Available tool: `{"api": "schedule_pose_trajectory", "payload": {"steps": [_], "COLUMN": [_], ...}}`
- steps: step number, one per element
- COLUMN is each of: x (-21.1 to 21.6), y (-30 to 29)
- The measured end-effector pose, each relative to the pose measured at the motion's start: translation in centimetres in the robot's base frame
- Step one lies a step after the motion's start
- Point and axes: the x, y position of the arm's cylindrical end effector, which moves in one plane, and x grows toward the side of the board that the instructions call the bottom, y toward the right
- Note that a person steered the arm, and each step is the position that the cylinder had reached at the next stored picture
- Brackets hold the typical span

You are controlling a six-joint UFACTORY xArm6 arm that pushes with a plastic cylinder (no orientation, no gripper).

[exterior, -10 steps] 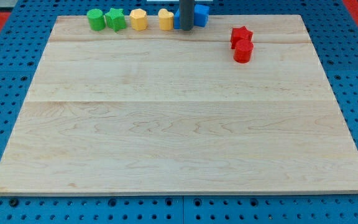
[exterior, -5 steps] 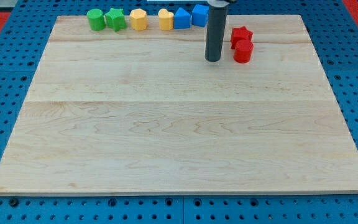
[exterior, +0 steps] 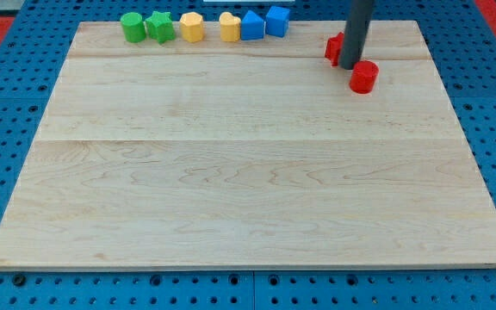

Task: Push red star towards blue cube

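Behind my tip (exterior: 349,65), red star (exterior: 332,47) peeks left.

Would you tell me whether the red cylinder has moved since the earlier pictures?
Yes. The red cylinder has shifted toward the view's right and slightly down, away from the red star; my tip now stands between them.

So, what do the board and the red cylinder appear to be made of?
The board looks like pale wood: grain lines and plank seams show, with a smooth, low-sheen finish. The red cylinder has uniform colour and no grain, so painted wood or plastic; I cannot tell which.
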Motion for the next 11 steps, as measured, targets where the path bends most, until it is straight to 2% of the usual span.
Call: {"api": "schedule_pose_trajectory", "payload": {"steps": [2, 3, 7, 11], "x": [-4.9, -5.9, -7.4, -4.3], "y": [-1.0, -1.1, -2.1, -4.5]}}
